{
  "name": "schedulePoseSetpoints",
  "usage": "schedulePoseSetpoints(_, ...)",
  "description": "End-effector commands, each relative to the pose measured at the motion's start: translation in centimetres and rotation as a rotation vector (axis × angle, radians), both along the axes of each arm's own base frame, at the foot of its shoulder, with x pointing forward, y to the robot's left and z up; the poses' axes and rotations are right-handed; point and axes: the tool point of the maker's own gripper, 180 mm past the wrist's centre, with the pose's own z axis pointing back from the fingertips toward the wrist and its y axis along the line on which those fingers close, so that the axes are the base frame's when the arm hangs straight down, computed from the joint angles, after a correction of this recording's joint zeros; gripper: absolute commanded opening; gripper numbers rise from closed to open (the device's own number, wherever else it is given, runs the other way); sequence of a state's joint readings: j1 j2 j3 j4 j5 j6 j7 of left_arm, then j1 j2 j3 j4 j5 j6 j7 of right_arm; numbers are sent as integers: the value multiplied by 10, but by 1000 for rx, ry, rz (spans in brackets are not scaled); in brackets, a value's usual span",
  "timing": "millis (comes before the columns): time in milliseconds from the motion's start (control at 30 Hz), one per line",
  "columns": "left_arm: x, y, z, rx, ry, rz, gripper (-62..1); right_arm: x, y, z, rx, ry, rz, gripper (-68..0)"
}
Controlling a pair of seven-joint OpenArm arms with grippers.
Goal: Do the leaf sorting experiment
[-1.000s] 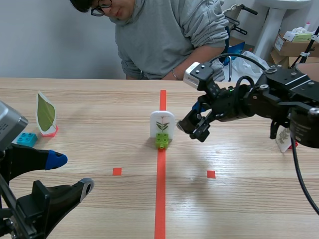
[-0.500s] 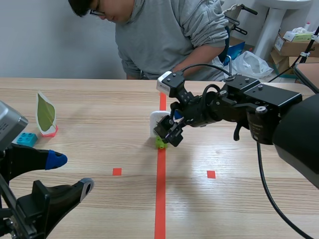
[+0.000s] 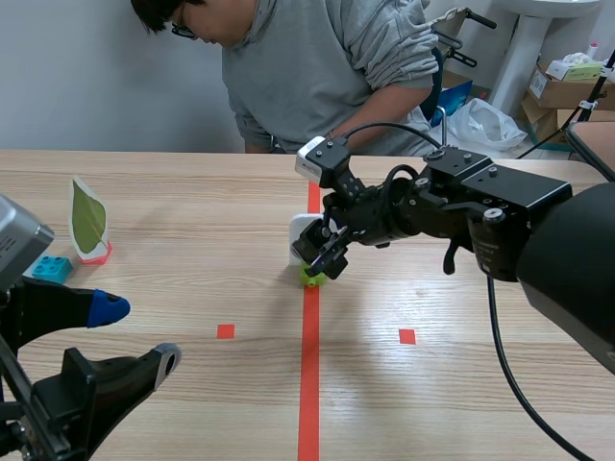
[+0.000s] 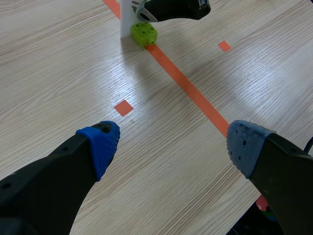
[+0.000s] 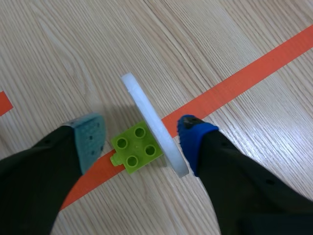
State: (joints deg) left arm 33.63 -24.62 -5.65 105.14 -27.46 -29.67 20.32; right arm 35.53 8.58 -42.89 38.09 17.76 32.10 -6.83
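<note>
A white card [image 3: 301, 233] with a plant picture stands upright in a green brick [image 3: 309, 277] on the orange tape line at mid-table. My right gripper [image 3: 322, 252] is down around it, closing. In the right wrist view the card [image 5: 154, 125] is edge-on and the brick [image 5: 137, 149] lies between my fingers; the blue pad [image 5: 193, 139] is close behind the card, the grey-green pad [image 5: 90, 139] is apart from the brick. My left gripper [image 3: 139, 334] hovers open at the near left, holding nothing. From the left wrist view [image 4: 171, 144] the brick [image 4: 144, 34] is far ahead.
A green leaf card [image 3: 88, 221] on a red base stands at the far left, with a blue brick [image 3: 51, 268] beside it. A person in a grey hoodie [image 3: 317, 67] leans over the table's far edge. Boxes [image 3: 567, 82] sit behind at the right.
My right gripper has swung left from beside the plant card and come down around the card and its green brick. The left arm has stayed still.
</note>
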Motion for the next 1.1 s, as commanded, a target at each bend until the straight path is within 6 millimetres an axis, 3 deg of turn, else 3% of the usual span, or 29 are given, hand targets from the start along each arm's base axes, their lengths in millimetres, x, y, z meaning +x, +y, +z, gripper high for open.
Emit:
schedulePoseSetpoints(0, 3, -2, 8, -21, -26, 1, -132, 13, -1, 15, 16, -42, -15, -427)
schedulePoseSetpoints(233, 3, -2, 8, -21, -26, 1, -132, 14, -1, 15, 16, -46, -22, -514)
schedulePoseSetpoints(467, 3, -2, 8, -21, -26, 1, -132, 17, -3, 16, 12, -53, -38, -657)
schedulePoseSetpoints(833, 3, -2, 8, -21, -26, 1, -132, 20, -1, 24, 21, -73, -39, -662)
schedulePoseSetpoints(1067, 4, -2, 8, -21, -28, 1, -132, 37, -31, 40, 49, -99, -196, -662)
